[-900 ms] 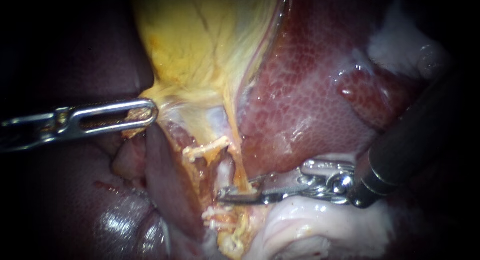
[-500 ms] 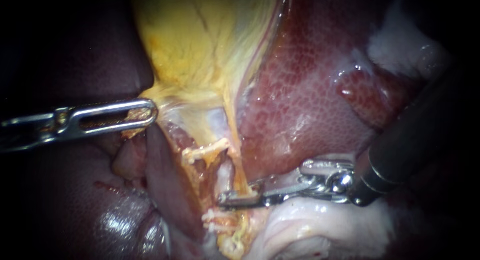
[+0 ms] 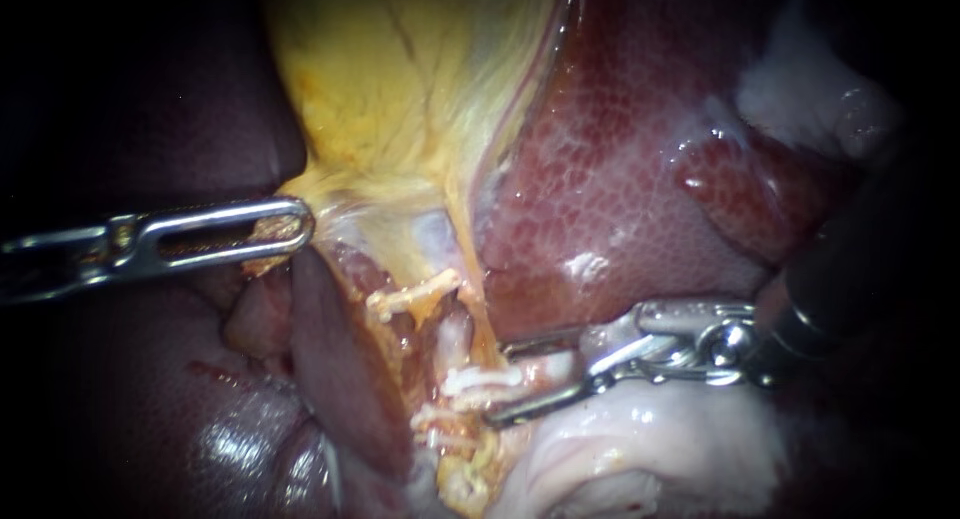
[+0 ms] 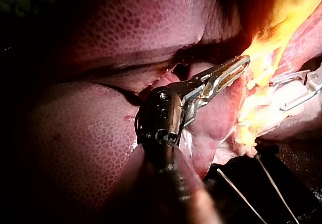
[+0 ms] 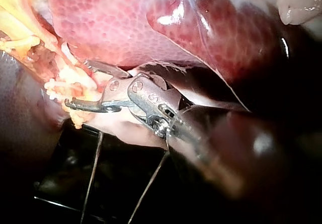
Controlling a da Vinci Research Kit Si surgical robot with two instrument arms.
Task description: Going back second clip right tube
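Right instrument (image 3: 500, 382), jaws agape with clip (image 3: 468, 381) at their tips, could snag and dislodge it; left instrument (image 3: 298, 226) grips gallbladder (image 3: 400, 99).

Not much of a room to see here, honestly. Below the tissue there's a flat black surface (image 5: 55, 168), and I can't tell if it's the bench top or a tray. A couple of thin pale strands (image 5: 92, 176) cross it, and the left wrist view shows them too. The light is tight and bright, glinting off the wet liver (image 3: 620, 179), and the edges drop to black.
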